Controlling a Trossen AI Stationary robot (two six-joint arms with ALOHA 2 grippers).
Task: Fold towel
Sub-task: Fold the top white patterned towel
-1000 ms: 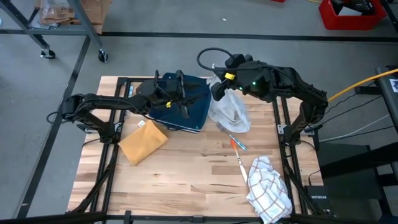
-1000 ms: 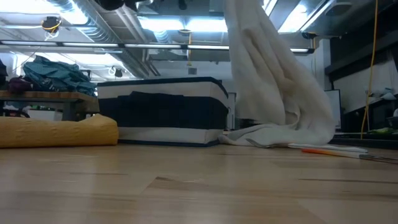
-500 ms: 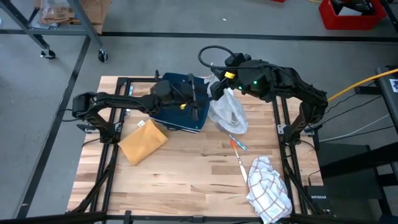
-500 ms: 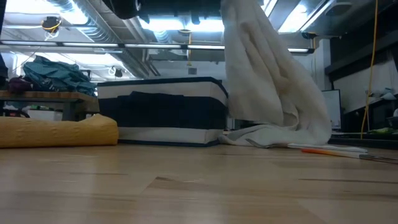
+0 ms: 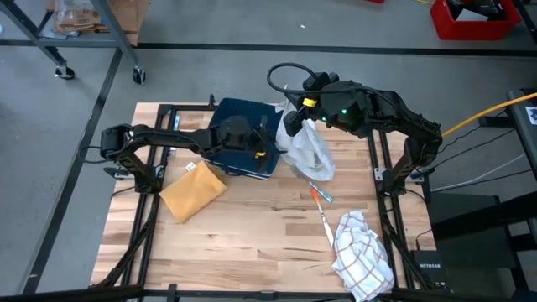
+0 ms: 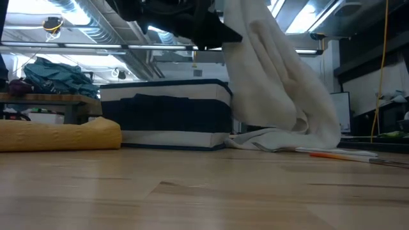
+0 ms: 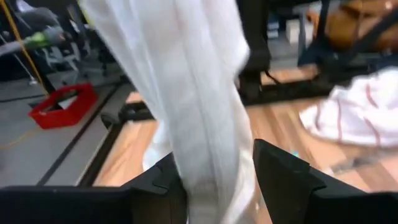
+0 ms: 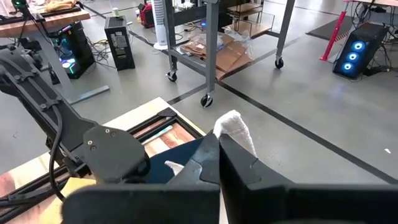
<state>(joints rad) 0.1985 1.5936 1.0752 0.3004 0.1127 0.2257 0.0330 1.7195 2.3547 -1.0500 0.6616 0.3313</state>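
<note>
Towel [image 5: 309, 149], white, is held aloft at the far centre of the tabletop [image 5: 252, 226], just right of a navy box [image 5: 243, 134]. Its upper corner is clamped in the right pincer [image 5: 294, 117], whose fingers are pressed together on the fabric. The rest hangs down in a narrow bunched column, and the lower end is pooled on the wood, as is seen in the low view [image 6: 281, 137].

The left pincer [image 7: 217, 180] is positioned at the hanging column, fingers apart, with the fabric running down between them. No grip is made by it yet, as far as can be judged.

The step in hand is judged to be the taking of a second hold, so that the towel can be spread flat before folding. For a good result:

- A hem edge should be taken, not the bunched middle; a grip on several layers is likely to leave the towel twisted.
- The fingers should be closed only when a single edge lies fully between them.
- The right hold should be kept firm while the left is made, so that the column is not dropped.
- The towel should then be drawn out clear of the navy box and of the orange-handled tool [image 5: 317, 195] lying near the pooled end.

A yellow envelope [image 5: 193, 191] at the left and a striped cloth [image 5: 362, 247] at the near right are well apart from the work.
</note>
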